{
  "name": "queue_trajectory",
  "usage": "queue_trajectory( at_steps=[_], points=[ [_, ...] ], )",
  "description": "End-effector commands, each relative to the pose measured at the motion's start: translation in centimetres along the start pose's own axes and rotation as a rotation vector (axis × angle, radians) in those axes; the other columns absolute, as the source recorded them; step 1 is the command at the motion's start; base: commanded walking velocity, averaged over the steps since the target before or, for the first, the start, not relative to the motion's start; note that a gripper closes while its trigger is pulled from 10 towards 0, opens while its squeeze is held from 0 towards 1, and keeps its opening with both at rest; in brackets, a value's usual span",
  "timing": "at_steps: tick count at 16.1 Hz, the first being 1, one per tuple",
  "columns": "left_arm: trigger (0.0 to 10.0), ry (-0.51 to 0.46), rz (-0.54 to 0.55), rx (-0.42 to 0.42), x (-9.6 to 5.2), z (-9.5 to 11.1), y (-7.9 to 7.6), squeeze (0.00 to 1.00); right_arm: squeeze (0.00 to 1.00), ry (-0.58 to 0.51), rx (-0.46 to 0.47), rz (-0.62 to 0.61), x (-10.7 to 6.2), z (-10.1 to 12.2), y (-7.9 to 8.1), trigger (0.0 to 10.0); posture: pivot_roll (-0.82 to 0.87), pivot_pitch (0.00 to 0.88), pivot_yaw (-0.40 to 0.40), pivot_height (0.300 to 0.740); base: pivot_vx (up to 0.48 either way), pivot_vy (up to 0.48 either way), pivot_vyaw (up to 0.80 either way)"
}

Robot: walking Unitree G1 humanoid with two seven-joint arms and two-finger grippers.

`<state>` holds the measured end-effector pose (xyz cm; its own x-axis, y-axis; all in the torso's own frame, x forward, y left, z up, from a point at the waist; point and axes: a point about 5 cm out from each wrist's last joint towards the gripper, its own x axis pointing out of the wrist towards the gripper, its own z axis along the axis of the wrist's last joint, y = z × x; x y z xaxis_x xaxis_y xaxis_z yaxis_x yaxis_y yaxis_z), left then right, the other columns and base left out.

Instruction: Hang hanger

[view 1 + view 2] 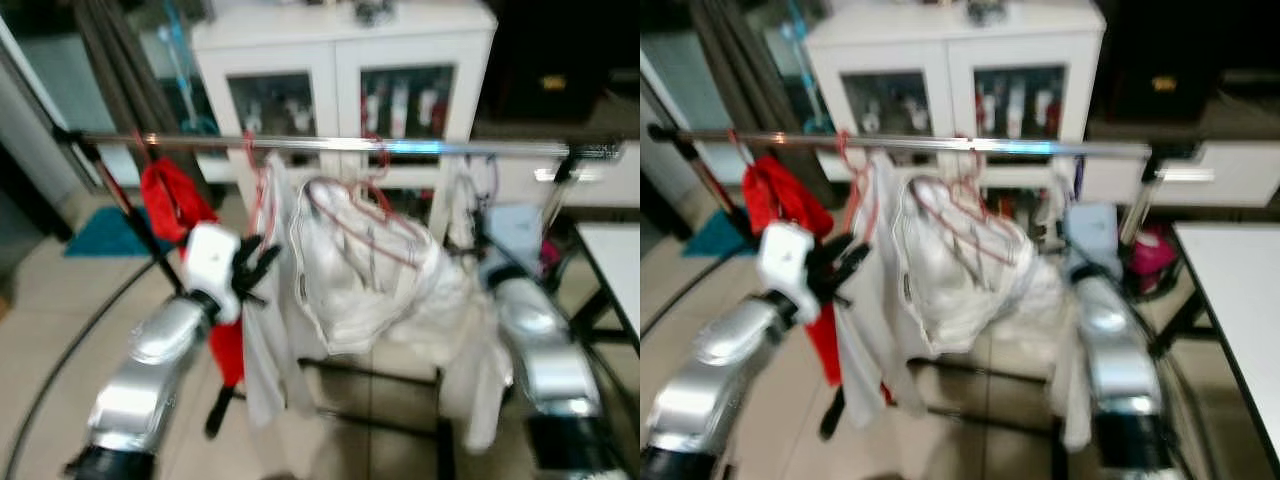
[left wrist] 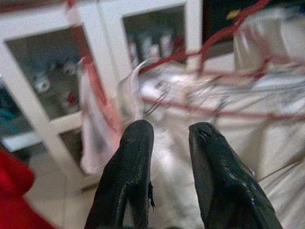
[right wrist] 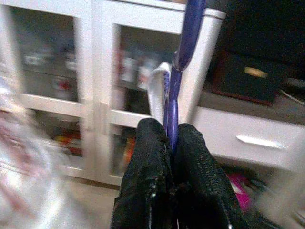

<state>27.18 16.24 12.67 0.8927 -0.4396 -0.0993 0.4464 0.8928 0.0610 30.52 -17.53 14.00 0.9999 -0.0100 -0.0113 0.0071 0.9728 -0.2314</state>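
A metal clothes rail (image 1: 330,146) runs across in front of me. On it hang a red garment (image 1: 172,205) and white garments (image 1: 365,265) on red wire hangers (image 1: 350,215). My left gripper (image 2: 171,131) is open and empty, held just left of the white garments, below the rail (image 1: 255,265). My right gripper (image 3: 169,131) is shut on a thin blue hanger (image 3: 183,43), which stands upright between its fingers. That arm (image 1: 530,330) reaches up under the rail's right part, just right of the white cloth. The views are blurred.
A white cabinet (image 1: 340,60) with glass doors stands behind the rail. A white table (image 1: 615,260) is at the right edge. The rack's slanted legs and base bars (image 1: 370,370) cross the tiled floor. A teal mat (image 1: 105,232) lies at far left.
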Motion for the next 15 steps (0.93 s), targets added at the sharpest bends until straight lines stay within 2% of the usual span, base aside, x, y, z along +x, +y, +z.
queue_trajectory(
  at_steps=[1,5,8,11,13,15],
  points=[
    [10.0,-0.02,-0.043,0.009,0.1,0.5,-0.6,0.0,0.0,-0.105,-0.019,-0.048,0.3,2.0,-1.2,10.0,0.0,0.007,0.107,0.74,0.352,0.0,0.0],
    [10.0,-0.041,-0.189,-0.011,-0.6,1.0,-2.0,0.0,0.0,-0.179,-0.018,-0.09,0.1,2.8,-2.0,10.0,0.0,0.005,0.105,0.74,0.06,0.0,0.0],
    [10.0,-0.039,-0.233,-0.005,-0.8,0.9,-2.5,0.0,0.0,-0.186,-0.008,-0.085,0.2,2.7,-1.9,10.0,0.0,0.0,0.102,0.74,0.0,0.0,0.0],
    [10.0,-0.054,-0.312,-0.023,-1.0,1.4,-3.2,0.0,0.0,-0.132,-0.018,-0.082,0.9,2.3,-2.1,10.0,0.0,0.0,0.107,0.74,0.0,0.0,0.0],
    [10.0,-0.064,-0.46,-0.088,-1.5,2.0,-4.6,0.0,0.0,-0.064,-0.04,-0.095,1.8,1.8,-2.9,10.0,0.0,0.0,0.11,0.74,0.0,0.0,0.0],
    [10.0,-0.065,-0.551,-0.089,-1.6,2.5,-5.4,0.0,0.0,-0.014,-0.046,-0.11,2.4,1.3,-3.5,10.0,0.0,0.0,0.114,0.74,0.0,0.0,0.0]
  ],
)
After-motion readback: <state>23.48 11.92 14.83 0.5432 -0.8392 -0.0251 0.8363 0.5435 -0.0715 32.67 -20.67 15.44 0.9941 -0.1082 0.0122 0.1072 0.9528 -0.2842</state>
